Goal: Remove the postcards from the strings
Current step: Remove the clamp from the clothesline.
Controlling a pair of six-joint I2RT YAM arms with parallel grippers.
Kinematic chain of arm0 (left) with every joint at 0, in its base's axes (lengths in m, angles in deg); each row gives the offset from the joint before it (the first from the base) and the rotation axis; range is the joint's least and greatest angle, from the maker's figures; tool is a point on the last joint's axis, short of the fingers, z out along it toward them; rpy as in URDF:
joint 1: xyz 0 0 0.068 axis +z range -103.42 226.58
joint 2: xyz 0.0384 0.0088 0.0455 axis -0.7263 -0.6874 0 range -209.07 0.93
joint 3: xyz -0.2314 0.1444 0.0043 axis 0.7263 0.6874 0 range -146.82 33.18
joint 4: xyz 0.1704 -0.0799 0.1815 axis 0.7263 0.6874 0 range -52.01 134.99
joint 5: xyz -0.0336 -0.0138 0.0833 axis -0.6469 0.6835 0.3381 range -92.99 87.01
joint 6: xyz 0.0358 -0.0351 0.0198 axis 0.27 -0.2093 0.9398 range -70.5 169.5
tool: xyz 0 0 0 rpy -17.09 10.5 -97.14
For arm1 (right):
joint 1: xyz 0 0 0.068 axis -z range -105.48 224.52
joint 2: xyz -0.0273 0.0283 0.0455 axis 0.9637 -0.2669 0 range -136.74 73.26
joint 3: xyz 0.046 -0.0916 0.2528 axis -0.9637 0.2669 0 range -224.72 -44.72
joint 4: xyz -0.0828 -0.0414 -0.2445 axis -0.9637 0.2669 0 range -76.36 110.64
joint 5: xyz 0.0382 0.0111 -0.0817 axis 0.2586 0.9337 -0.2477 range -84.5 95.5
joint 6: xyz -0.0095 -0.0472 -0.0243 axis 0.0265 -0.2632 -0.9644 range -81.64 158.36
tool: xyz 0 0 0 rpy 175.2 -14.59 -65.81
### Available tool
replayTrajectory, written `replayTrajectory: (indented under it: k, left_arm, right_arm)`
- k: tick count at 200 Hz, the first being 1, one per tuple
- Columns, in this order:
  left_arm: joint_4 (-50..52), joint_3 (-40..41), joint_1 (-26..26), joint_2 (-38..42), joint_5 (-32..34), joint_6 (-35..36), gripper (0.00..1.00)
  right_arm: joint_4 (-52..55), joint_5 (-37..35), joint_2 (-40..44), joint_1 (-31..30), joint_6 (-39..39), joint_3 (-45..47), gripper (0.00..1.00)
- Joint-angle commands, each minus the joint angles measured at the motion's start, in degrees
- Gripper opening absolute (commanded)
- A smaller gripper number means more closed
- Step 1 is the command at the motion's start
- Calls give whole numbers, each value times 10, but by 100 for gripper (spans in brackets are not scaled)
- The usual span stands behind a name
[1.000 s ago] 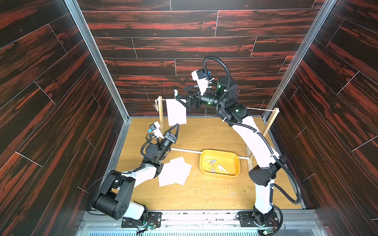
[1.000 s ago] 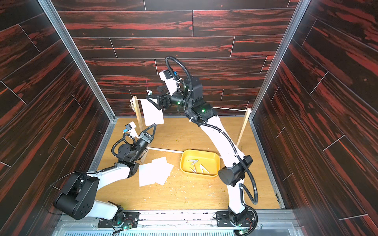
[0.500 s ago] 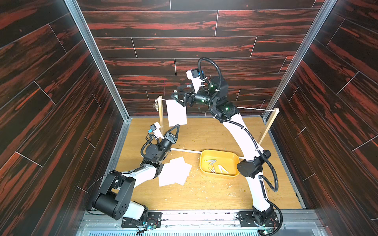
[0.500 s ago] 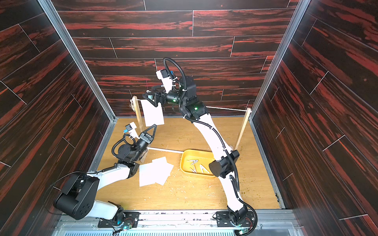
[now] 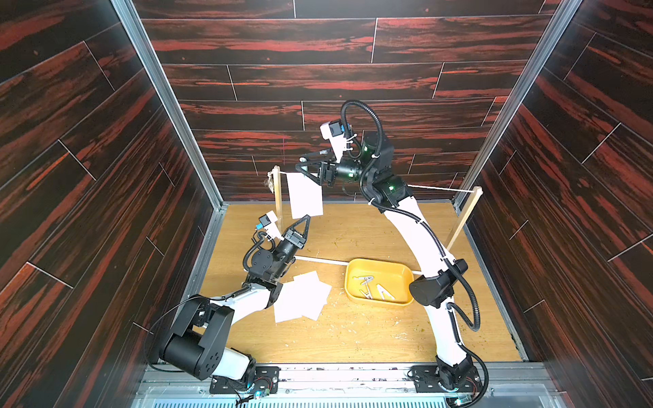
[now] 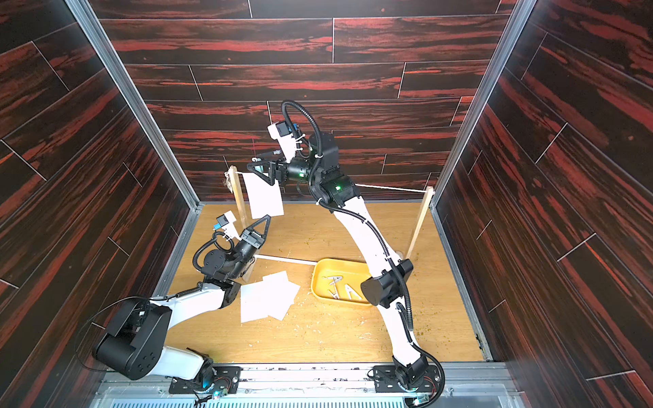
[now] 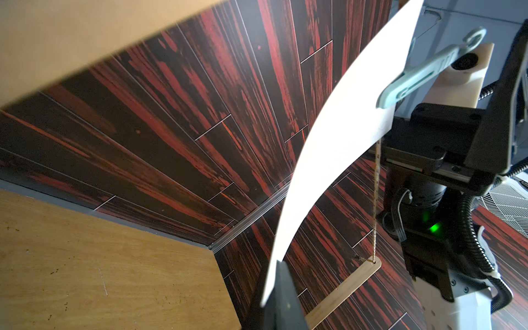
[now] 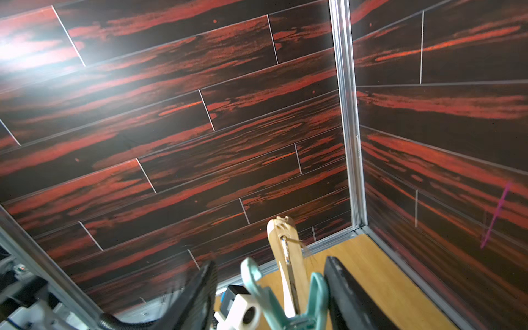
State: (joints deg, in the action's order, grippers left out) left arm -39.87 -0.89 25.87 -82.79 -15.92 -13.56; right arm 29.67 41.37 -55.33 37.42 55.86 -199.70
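Top views first: in both we see the right arm stretched up and across, elbow high. Its right tool (image 5: 302, 166) is level with the string (image 5: 438, 189), beside the wooden upright (image 5: 278, 205). The left arm lies low and folded, its wrist tipped up so the left tool (image 5: 306, 218) points at the hanging postcard (image 5: 305, 196). That card is plain white and hangs a little tilted from its top edge. The left tool's tip meets its lower edge. Three loose postcards (image 5: 304, 296) lie overlapped on the counter (image 5: 353, 335) beside a yellow tray (image 5: 348, 279).

Left wrist view: we look up along the hanging postcard (image 7: 337, 143), which curves from a teal clothespin (image 7: 423, 74) down to the left tool (image 7: 281, 297). The tool's jaws are pressed together on the card's bottom corner. The string (image 7: 375, 200) runs on behind the card.

Right wrist view: the right tool's two black fingers (image 8: 200, 288) stand apart, one on each side of the clothespin (image 8: 285, 308). One finger touches a handle, and we see a gap at the other. The upright (image 8: 283, 243) rises just behind the pin.
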Motion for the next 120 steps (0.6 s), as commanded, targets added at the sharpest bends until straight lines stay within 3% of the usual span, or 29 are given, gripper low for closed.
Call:
replayTrajectory:
  k: [1,70,120]
  left_arm:
    - [-22,-4,-1,8,-5,-9,0]
    - [-19,-4,-1,10,-6,-7,0]
    - [-19,2,-1,8,-6,-6,0]
  right_arm:
    - [6,16,-29,1,-3,4,55]
    - [19,9,-26,1,-10,7,35]
    - [15,-9,-19,2,-11,8,30]
